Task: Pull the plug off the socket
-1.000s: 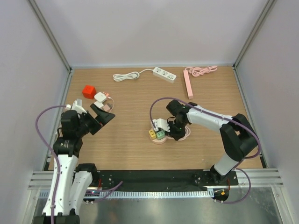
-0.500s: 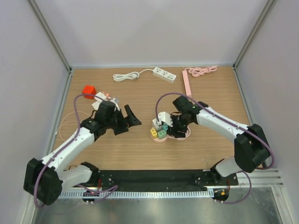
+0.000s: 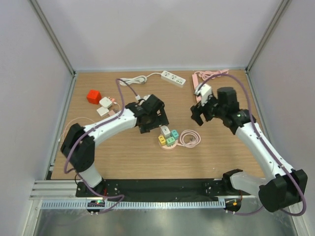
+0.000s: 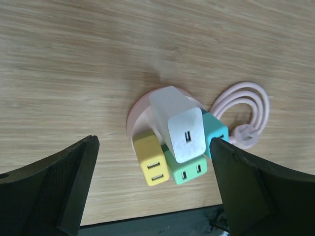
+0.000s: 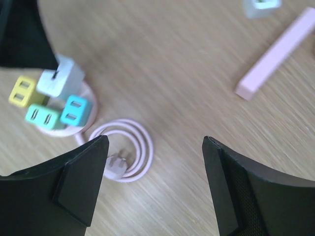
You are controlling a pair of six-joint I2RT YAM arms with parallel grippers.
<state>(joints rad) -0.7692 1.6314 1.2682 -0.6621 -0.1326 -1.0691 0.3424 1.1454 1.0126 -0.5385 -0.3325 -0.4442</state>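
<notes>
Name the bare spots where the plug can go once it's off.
Widest bare wood: the front-left part of the table, left of the colored socket hub. A smaller patch lies between the white power strip and the left tool. Crowded: the back-left corner around the red cube, and the coiled pink cable beside the hub.

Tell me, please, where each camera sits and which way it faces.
Top external: above and behind the arms, looking down at the table; both arms show, with left tool and right tool.
Left wrist: on the left arm, facing down at the white plug on the coloured socket; its two fingers frame the view.
Right wrist: on the right arm, facing down at the pink cable coil; its two fingers show.
Shared: both wrist views show plug, socket and coil.
</notes>
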